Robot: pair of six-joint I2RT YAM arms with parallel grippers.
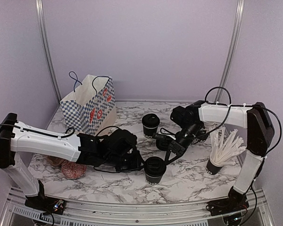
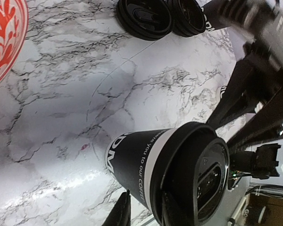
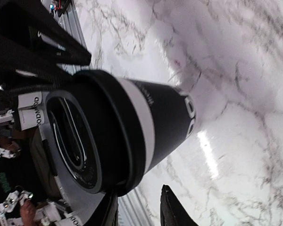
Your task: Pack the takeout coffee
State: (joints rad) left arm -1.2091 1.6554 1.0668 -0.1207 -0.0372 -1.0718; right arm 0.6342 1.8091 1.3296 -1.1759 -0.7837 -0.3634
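In the top external view, a small black paper cup with white lettering and a round black plastic lid (image 1: 155,170) stood upright on the white marble-patterned table (image 1: 193,181), low in the centre of the frame. The left gripper (image 1: 142,165) lay just left of it. The right gripper (image 1: 169,147) hung just above and to the right of it. A second lidded black cup (image 1: 151,125) stood higher up at centre. A blue-checked paper bag with red prints (image 1: 90,106) stood upright in the upper left. Red patterned bowls (image 1: 73,169) sat at lower left, beside the left arm, and a black cup full of white straws (image 1: 219,157) stood at the right.

In the left wrist view, the small black paper cup filled the lower centre. 1 dark finger (image 2: 120,213) showed at the bottom edge just beside the cup's wall, with a sliver of table between them. The other finger merged with the black lid, so whether the fingers were clamped on the cup could not be told. 2 more round black lids (image 2: 144,19) sat at the top edge.

In the right wrist view, the cup sat left of centre. The 2 fingertips (image 3: 177,212) at the bottom edge stood apart with bare table between them, and the cup was beyond them, not clamped.
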